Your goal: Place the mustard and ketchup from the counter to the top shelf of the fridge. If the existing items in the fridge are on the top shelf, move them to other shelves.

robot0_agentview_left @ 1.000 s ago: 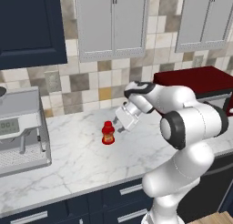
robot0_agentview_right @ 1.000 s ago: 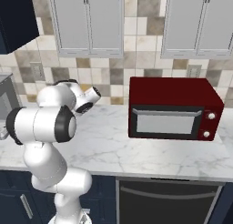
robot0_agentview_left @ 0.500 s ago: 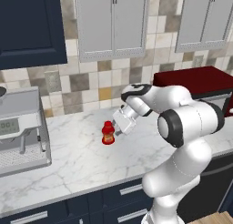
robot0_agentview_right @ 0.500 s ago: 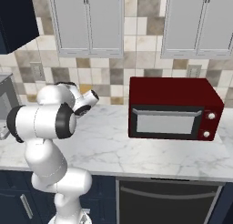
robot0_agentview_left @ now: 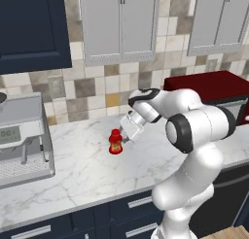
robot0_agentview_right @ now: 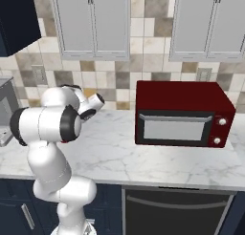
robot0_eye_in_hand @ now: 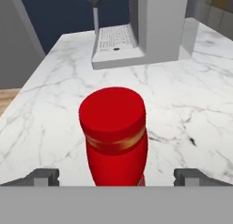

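hand view: ketchup (robot0_eye_in_hand: 113, 136) upright on the counter (robot0_eye_in_hand: 191, 109), centred between the two finger tips of the claw (robot0_eye_in_hand: 116, 176), tips spread wide to either side and apart from the bottle, nothing pinched. left base view: ketchup (robot0_agentview_left: 115, 142) standing on the white marble counter (robot0_agentview_left: 82, 170), claw (robot0_agentview_left: 127, 132) just beside it on the arm's side, angled down toward the cap; coffee machine (robot0_agentview_left: 22, 136) well apart at the far left, red microwave (robot0_agentview_left: 214, 90) behind the arm. right base view: microwave (robot0_agentview_right: 182, 113) on the counter (robot0_agentview_right: 143, 157), wrist folded behind the arm. judged progress: early; ketchup not yet gripped or lifted, still to be carried to the fridge's top shelf. mustard, fridge and its existing items not assessed from these pictures. judged remaining: close on ketchup, lift, transfer, then the same for mustard.
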You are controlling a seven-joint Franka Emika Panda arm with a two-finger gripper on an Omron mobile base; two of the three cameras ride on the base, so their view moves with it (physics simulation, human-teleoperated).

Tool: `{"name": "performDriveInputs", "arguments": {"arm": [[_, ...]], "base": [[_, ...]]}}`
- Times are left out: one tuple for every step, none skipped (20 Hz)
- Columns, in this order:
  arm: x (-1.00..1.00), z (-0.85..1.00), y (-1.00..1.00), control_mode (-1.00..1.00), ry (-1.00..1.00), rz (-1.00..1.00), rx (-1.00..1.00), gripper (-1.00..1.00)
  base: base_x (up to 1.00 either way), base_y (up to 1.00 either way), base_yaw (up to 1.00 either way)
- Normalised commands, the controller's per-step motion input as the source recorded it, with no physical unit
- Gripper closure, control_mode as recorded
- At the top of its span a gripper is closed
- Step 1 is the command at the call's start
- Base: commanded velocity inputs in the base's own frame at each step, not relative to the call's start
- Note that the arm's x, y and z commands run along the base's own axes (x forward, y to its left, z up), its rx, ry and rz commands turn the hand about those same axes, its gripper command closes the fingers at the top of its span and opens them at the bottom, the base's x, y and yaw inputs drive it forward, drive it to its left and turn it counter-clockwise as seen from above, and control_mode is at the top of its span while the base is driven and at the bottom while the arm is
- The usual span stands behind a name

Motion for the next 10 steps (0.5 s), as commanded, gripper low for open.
{"name": "performDriveInputs", "arguments": {"arm": [[0.36, 0.00, -0.05, -1.00, 0.00, 0.00, 0.00, -1.00], [0.46, 0.00, 0.00, -1.00, 0.00, 0.00, 0.00, -1.00], [0.45, 0.00, 0.00, -1.00, 0.00, 0.00, 0.00, -1.00], [0.30, -0.02, 0.00, -1.00, 0.00, 0.00, 0.00, -1.00], [0.23, -0.02, 0.00, -1.00, 0.00, 0.00, 0.00, -1.00], [0.11, -0.04, 0.00, -1.00, 0.00, 0.00, 0.00, -1.00], [0.00, -0.09, 0.00, -1.00, 0.00, 0.00, 0.00, -1.00], [0.00, -0.11, 0.00, -1.00, 0.00, 0.01, 0.00, -1.00], [0.00, -0.06, 0.00, -1.00, 0.00, 0.01, 0.00, -1.00], [-0.01, -0.04, 0.01, -1.00, 0.00, 0.01, 0.00, -1.00]], "base": [[0.00, 0.00, 0.00], [0.00, 0.00, 0.00], [0.00, 0.00, 0.00], [0.00, 0.00, 0.00], [0.00, 0.00, 0.00], [0.00, 0.00, 0.00], [0.00, 0.00, 0.00], [0.00, 0.00, 0.00], [0.00, 0.00, 0.00], [0.00, 0.00, 0.00]]}}
